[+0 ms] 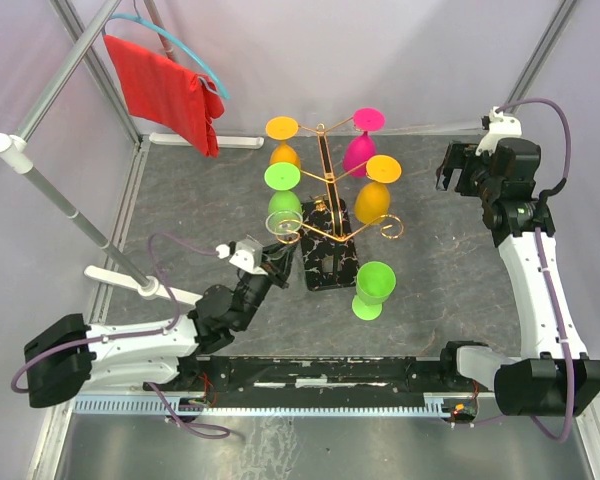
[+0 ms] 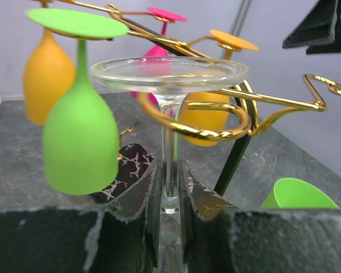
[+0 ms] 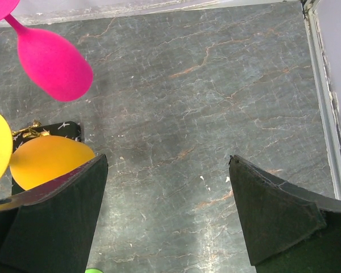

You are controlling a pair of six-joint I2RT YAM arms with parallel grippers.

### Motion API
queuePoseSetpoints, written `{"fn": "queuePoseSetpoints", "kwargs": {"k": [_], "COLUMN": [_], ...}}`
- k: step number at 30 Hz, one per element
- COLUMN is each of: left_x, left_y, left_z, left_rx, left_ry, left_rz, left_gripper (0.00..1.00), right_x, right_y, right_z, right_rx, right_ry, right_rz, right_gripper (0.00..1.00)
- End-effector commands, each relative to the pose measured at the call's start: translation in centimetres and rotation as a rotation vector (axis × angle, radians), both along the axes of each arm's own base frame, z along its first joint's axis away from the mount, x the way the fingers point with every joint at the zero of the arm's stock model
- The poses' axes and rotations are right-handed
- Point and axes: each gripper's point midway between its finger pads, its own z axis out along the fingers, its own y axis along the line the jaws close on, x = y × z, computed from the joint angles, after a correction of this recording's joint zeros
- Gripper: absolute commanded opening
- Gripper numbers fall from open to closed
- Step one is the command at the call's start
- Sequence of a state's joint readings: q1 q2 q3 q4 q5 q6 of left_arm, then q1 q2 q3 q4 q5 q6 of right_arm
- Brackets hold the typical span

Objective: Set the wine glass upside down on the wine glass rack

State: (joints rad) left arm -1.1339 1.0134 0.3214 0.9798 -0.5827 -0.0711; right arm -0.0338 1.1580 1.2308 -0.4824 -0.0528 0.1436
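The wine glass rack (image 1: pixel 323 178) is gold wire on a black veined base (image 1: pixel 320 265) at mid table. My left gripper (image 1: pixel 272 262) is shut on the stem of a clear wine glass (image 1: pixel 285 226), held upside down. In the left wrist view the fingers (image 2: pixel 142 187) clamp the stem, and the clear foot (image 2: pixel 169 74) is level just above a curled gold arm (image 2: pixel 216 129). The stem appears to pass inside that curl. The bowl is hidden below the fingers. My right gripper (image 1: pixel 450 170) is open and empty at the back right, over bare table (image 3: pixel 167 165).
Green (image 1: pixel 283 195), orange (image 1: pixel 283 140), pink (image 1: pixel 363 140) and orange (image 1: pixel 375 190) glasses hang on the rack. The green one (image 2: pixel 79 136) hangs close behind the clear stem. A green glass (image 1: pixel 373 288) stands upright right of the base. A red cloth (image 1: pixel 165 90) hangs at the back left.
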Motion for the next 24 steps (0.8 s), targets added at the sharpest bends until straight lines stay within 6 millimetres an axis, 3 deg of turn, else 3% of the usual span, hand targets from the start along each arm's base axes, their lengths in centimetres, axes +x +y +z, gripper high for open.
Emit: {"fn": "queuePoseSetpoints", "kwargs": {"k": [1, 6, 17, 24], "left_x": [-0.1, -0.6, -1.4, -1.1], "left_y": [3.4, 3.9, -0.8, -1.4], "left_z": [3.7, 4.0, 2.1, 1.2], "left_rx": [-0.148, -0.11, 0.029, 0.035], "left_ry": [-0.055, -0.092, -0.157, -0.153], "left_rz": [0.082, 0.069, -0.096, -0.089], "left_gripper": [0.03, 0.03, 0.03, 0.03], "right_x": [0.0, 0.0, 0.0, 0.0], "right_y": [0.0, 0.1, -0.1, -0.2], "right_z": [2.0, 1.8, 1.7, 1.5], "right_rx": [-0.011, -0.003, -0.009, -0.022], "right_ry": [-0.073, -0.072, -0.069, -0.065], "right_rz": [0.012, 0.011, 0.006, 0.007], "right_gripper": [0.95, 0.95, 0.95, 0.95]}}
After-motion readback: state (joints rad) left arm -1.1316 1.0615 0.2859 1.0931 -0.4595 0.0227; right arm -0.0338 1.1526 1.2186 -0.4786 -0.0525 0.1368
